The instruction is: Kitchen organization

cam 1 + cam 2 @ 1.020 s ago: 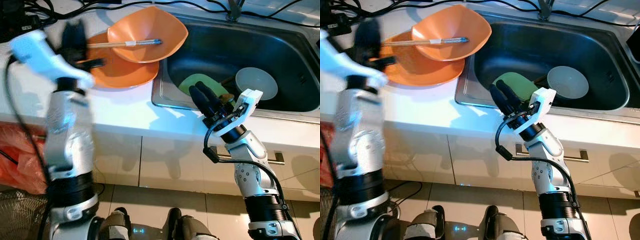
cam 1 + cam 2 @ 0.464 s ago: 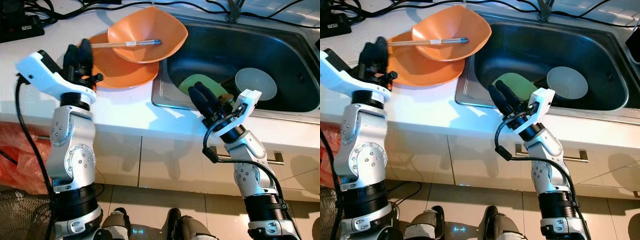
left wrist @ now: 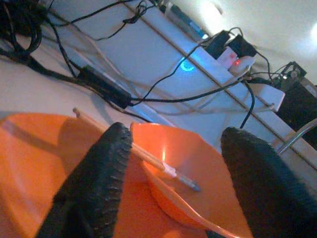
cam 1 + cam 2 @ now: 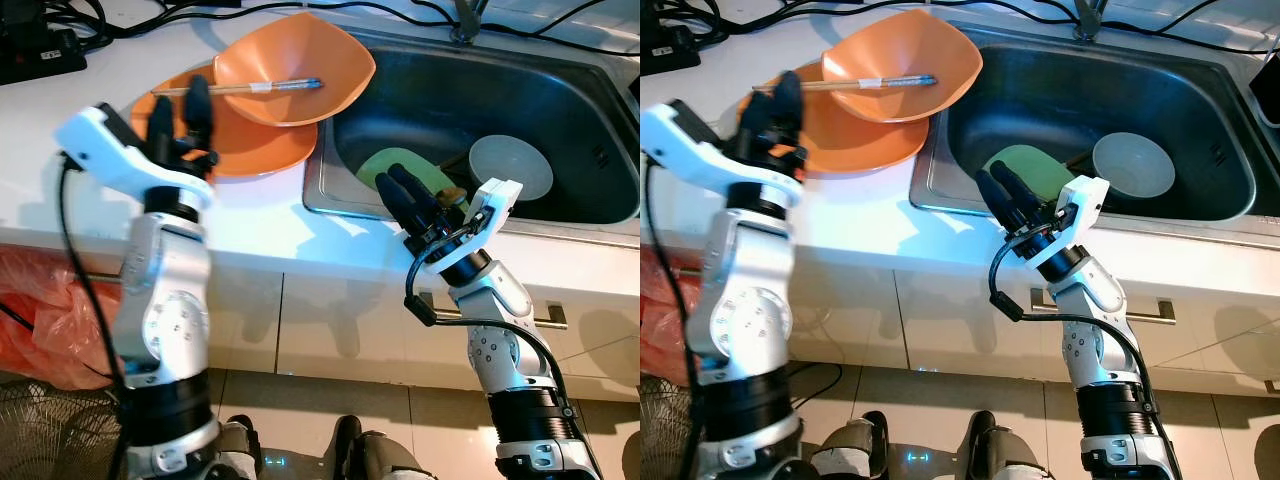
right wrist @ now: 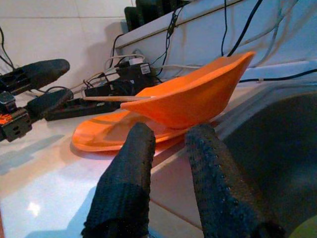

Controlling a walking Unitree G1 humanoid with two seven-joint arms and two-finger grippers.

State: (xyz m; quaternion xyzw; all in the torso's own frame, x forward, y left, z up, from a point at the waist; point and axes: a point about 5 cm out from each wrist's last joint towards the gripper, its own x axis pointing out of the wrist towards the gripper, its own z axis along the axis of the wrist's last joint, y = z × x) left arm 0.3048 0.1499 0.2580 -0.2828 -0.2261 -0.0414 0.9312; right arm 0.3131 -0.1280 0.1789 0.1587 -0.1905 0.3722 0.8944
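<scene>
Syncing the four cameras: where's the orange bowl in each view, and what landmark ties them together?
Left eye view: orange bowl at top centre, on the orange plate.
Right eye view: bowl at top, left of centre.
Left wrist view: bowl between the left hand's fingers.
Right wrist view: bowl beyond the right hand's fingers.
Shared landmark: the chopstick across the bowl.

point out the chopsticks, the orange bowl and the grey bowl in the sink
chopsticks (image 4: 262,87), left eye view, white band at mid-length
orange bowl (image 4: 340,55), left eye view, inner wall
grey bowl (image 4: 510,166), left eye view, centre
</scene>
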